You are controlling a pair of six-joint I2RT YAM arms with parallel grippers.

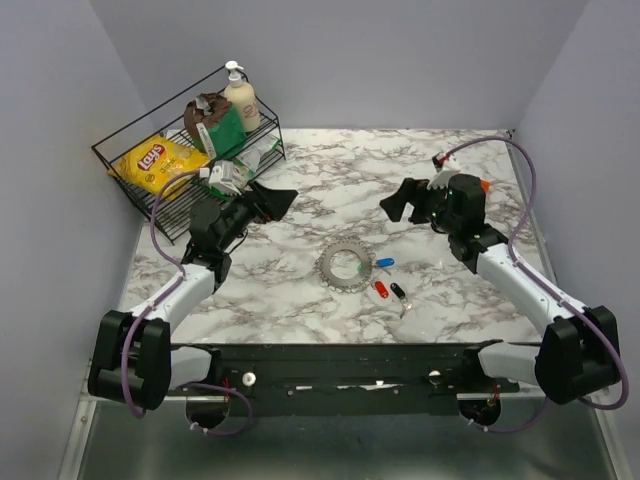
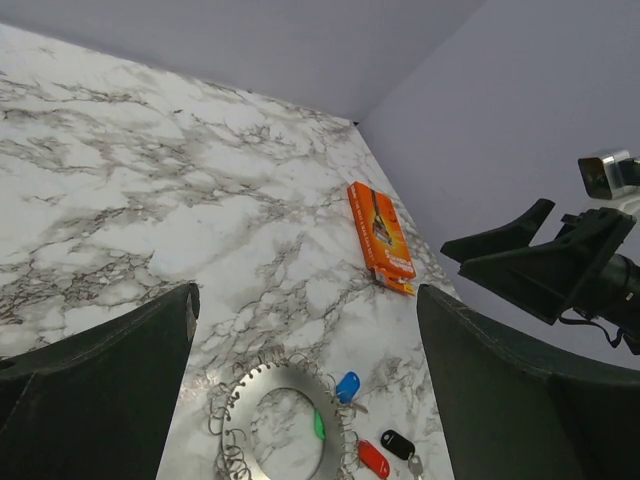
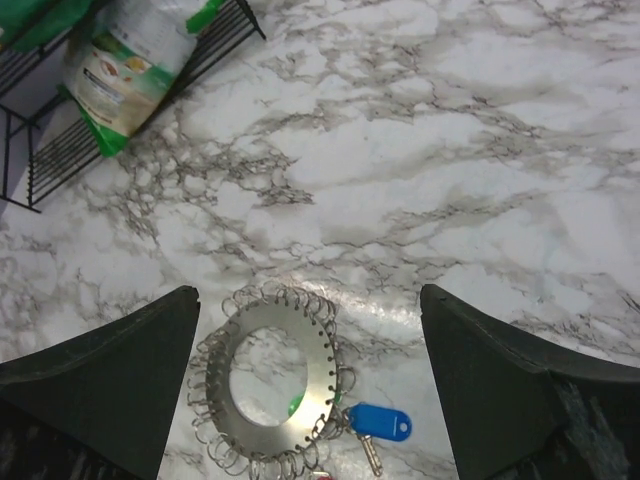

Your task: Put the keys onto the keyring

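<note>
The keyring is a flat grey metal disc with an open centre and many small wire loops round its rim, lying on the marble table. Three keys lie loose right of it: blue, red and black. My left gripper hovers open to the ring's upper left. My right gripper hovers open to its upper right. The left wrist view shows the keyring with the blue, red and black keys. The right wrist view shows the keyring and blue key.
A black wire rack at the back left holds a yellow chip bag, a green bag and a lotion bottle. An orange box lies near the right wall. A green bit shows inside the ring's hole.
</note>
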